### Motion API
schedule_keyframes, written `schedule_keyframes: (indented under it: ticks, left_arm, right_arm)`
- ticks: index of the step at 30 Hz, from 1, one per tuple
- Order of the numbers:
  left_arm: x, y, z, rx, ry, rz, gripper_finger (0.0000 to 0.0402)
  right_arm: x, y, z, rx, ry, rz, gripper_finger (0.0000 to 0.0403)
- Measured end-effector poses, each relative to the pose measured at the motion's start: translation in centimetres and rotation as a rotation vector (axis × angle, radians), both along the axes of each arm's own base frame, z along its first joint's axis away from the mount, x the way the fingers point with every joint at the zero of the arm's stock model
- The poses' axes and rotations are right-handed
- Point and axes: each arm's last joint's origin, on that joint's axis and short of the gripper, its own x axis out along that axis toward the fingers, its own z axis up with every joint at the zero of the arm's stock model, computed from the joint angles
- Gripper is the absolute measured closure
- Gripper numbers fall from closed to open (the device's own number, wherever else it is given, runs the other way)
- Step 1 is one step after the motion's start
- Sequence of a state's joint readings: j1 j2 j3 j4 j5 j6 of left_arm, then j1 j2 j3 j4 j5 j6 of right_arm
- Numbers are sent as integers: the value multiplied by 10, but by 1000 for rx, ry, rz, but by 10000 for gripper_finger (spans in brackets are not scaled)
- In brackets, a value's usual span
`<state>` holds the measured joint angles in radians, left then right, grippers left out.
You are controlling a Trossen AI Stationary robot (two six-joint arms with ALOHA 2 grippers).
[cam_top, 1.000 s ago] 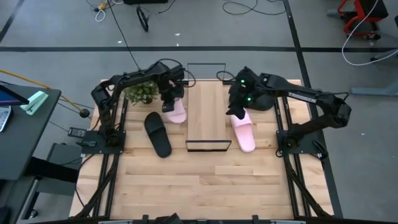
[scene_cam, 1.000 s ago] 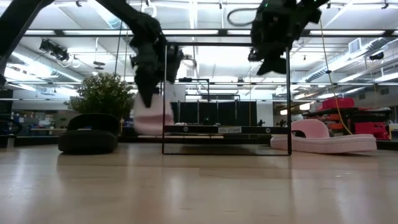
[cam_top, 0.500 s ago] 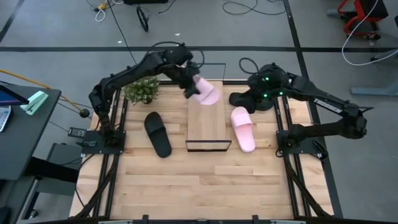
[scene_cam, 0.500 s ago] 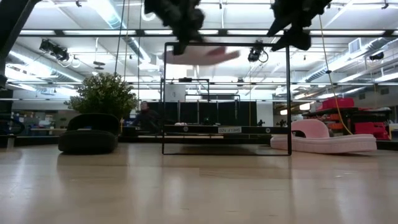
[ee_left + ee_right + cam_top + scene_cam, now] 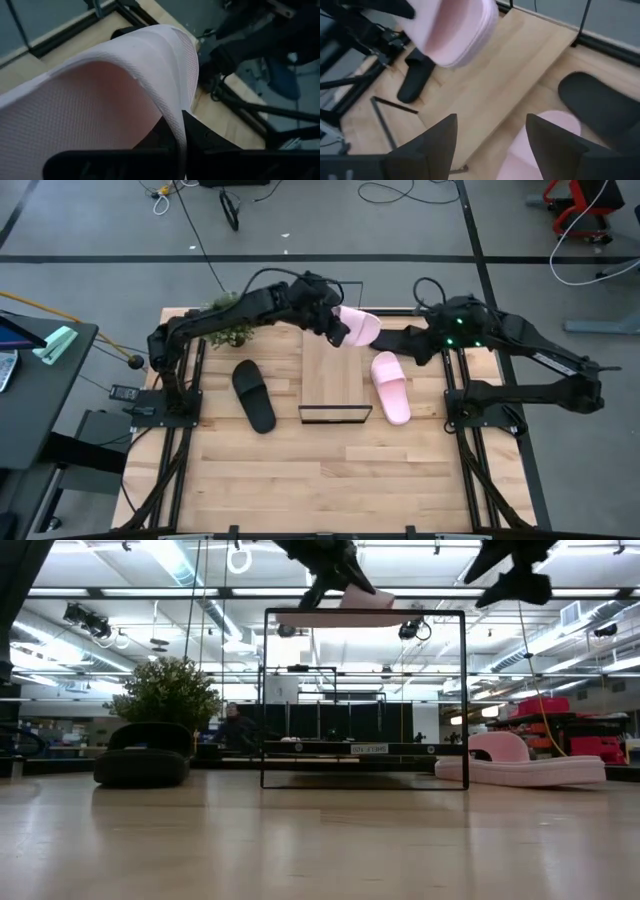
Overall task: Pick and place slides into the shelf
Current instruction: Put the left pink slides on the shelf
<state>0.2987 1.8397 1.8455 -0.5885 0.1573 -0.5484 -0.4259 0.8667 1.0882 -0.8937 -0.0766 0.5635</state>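
Note:
My left gripper (image 5: 333, 327) is shut on a pale pink slide (image 5: 357, 327) and holds it in the air over the far end of the shelf (image 5: 335, 375). In the low view this slide (image 5: 340, 612) hangs about level, at the height of the wire frame's top bar. A second pink slide (image 5: 390, 387) lies on the table right of the shelf. One black slide (image 5: 253, 395) lies left of the shelf, and another (image 5: 600, 107) lies far right of it. My right gripper (image 5: 490, 145) is open and raised above that far right area, holding nothing. My left gripper pinches a thin curved edge of the pink slide (image 5: 176, 112) between its two fingers (image 5: 200, 137). Whether that edge is strap or sole I cannot tell. The fingers come from the table's left, slanting down. The slide is lifted clear, roughly level, and sticks out past the fingers toward the right.
A potted plant (image 5: 228, 328) stands at the far left of the table beside the left arm. The shelf's wire frame (image 5: 365, 610) rises above its plank. Bare wood (image 5: 330, 470) fills the near half of the table.
My left gripper has lifted the pink slide off the table left of the shelf and carried it up and rightward over the shelf's far end. The wrist rolled, so the slide went from hanging to about level. My right gripper has drawn up and back toward the right, staying open.

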Motion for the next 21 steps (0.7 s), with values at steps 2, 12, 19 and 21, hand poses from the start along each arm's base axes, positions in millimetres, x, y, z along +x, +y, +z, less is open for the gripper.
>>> schedule_keyframes:
  ticks: [2,12,19,21]
  left_arm:
    - [4,-4,-13,-52,-10,13,390]
    - [22,-29,-70,-375,-163,100,391]
    - [19,-47,-101,-439,-105,295,391]
    - [18,-54,-106,-455,-104,322,391]
  right_arm:
    - [-8,7,-2,4,-19,4,161]
    - [-43,35,-15,4,-92,94,161]
    - [-53,42,-42,15,-57,133,161]
    - [-54,43,-51,22,-42,144,161]
